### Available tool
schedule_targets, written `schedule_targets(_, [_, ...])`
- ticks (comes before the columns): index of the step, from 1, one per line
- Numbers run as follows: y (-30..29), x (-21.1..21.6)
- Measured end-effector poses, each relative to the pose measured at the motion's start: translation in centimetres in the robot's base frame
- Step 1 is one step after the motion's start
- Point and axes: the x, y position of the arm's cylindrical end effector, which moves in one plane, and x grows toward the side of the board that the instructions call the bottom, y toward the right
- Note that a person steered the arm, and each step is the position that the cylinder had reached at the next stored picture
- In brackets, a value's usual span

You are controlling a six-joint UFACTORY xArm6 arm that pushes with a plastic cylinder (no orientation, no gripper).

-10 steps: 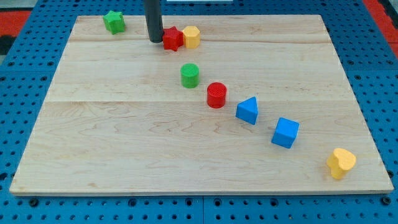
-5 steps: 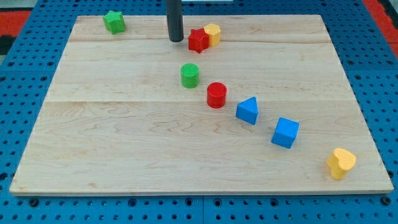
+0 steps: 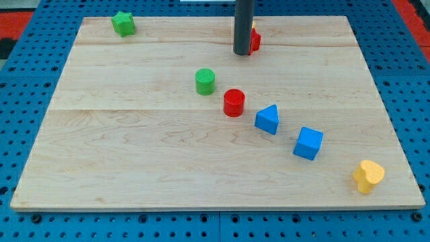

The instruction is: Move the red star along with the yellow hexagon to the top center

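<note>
My tip [image 3: 242, 52] presses the red plastic star [image 3: 254, 40] at the frame's top centre, yellow hexagon mostly hidden; no fingers exist; next, likely only a small corrective nudge.

One raised view — whole board [image 3: 134, 175], angled down.

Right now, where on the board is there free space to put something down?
Free: the whole bottom-left, below the green cylinder; also the right side above the blue cube. Crowded: the diagonal to the yellow block, and around my tip at the red star.
</note>
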Motion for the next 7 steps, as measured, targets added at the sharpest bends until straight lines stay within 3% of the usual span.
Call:
schedule_targets(2, [5.8,-1.8])
schedule_targets(5, [6.7,-6.5])
schedule_targets(6, [6.7,-6.1])
schedule_targets(7, [11.1,-4.7])
